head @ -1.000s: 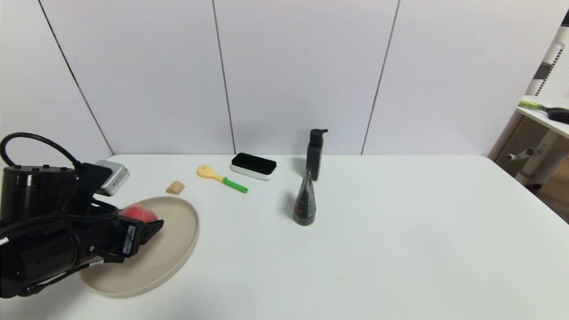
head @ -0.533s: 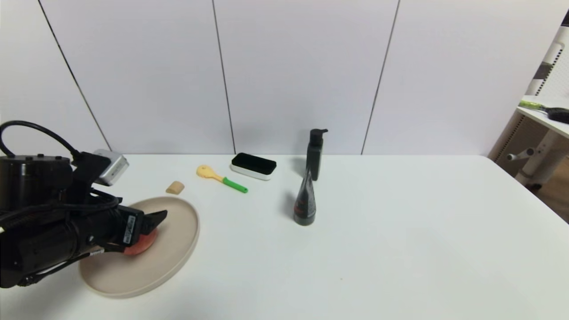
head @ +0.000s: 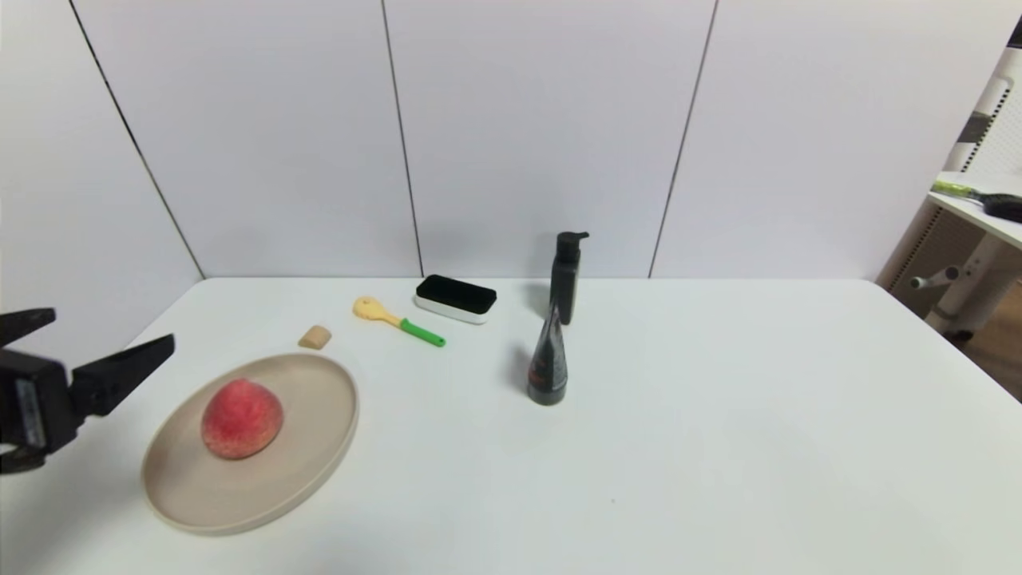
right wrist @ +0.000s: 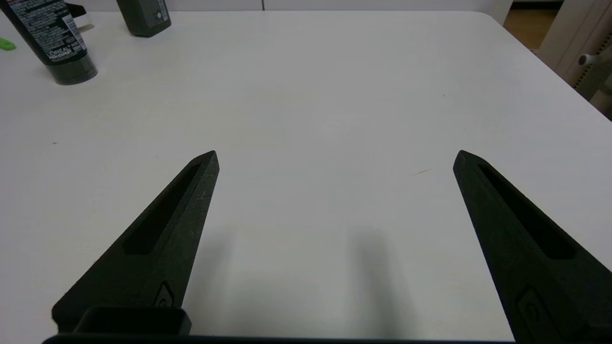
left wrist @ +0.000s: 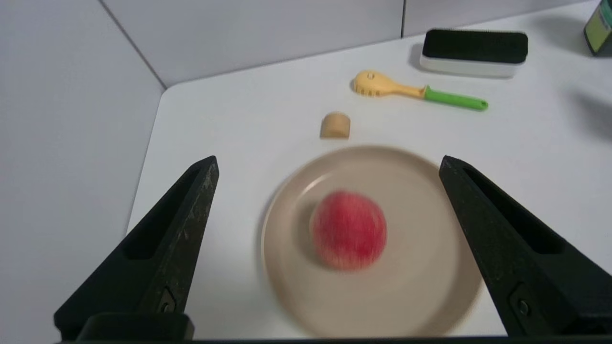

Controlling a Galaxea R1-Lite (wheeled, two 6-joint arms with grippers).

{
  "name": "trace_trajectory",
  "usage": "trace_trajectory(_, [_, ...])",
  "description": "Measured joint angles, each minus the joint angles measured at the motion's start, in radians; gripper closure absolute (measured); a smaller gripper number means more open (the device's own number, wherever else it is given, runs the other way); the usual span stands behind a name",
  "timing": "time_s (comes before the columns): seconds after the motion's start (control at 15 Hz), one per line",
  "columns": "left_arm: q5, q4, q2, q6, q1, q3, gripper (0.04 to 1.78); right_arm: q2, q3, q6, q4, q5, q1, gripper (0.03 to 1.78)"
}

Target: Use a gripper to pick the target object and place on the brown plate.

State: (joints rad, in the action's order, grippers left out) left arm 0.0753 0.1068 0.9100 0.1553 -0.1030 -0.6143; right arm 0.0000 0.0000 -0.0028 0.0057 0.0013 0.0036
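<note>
The red-pink peach [head: 242, 418] sits on the beige-tan plate [head: 319, 447] at the table's near left. It also shows in the left wrist view [left wrist: 348, 229], lying on the plate [left wrist: 430, 286] with nothing touching it. My left gripper [head: 104, 335] is open and empty, drawn back to the left of the plate and clear of it; in its wrist view the gripper [left wrist: 329, 162] frames the plate from a distance. My right gripper [right wrist: 335, 157] is open and empty over bare table and does not show in the head view.
A small tan block [head: 314, 337] lies just behind the plate. A yellow spoon with a green handle [head: 397, 320], a black-and-white eraser [head: 455, 299], a black cone-shaped tube [head: 548, 359] and a black pump bottle [head: 565, 276] stand farther back.
My left gripper has let go of the peach, opened and pulled back to the left, away from the plate. The peach now rests uncovered on the plate.
</note>
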Motion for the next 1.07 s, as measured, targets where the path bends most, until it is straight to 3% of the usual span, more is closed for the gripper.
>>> trace_trajectory(0.27, [-0.003, -0.126, -0.34, 0.0, 0.019, 0.234, 0.15, 0.0, 0.0, 0.0, 0.0, 0.0, 0.0, 0.12])
trace_trajectory(0.6, [-0.067, -0.072, -0.607, -0.008, 0.061, 0.532, 0.13, 0.0, 0.0, 0.0, 0.0, 0.0, 0.0, 0.12])
trace_trajectory(0.87, [-0.102, -0.099, -0.75, -0.033, 0.097, 0.606, 0.13, 0.0, 0.0, 0.0, 0.0, 0.0, 0.0, 0.12])
trace_trajectory(1.07, [-0.086, -0.104, -0.86, -0.138, 0.103, 0.613, 0.13, 0.0, 0.0, 0.0, 0.0, 0.0, 0.0, 0.12])
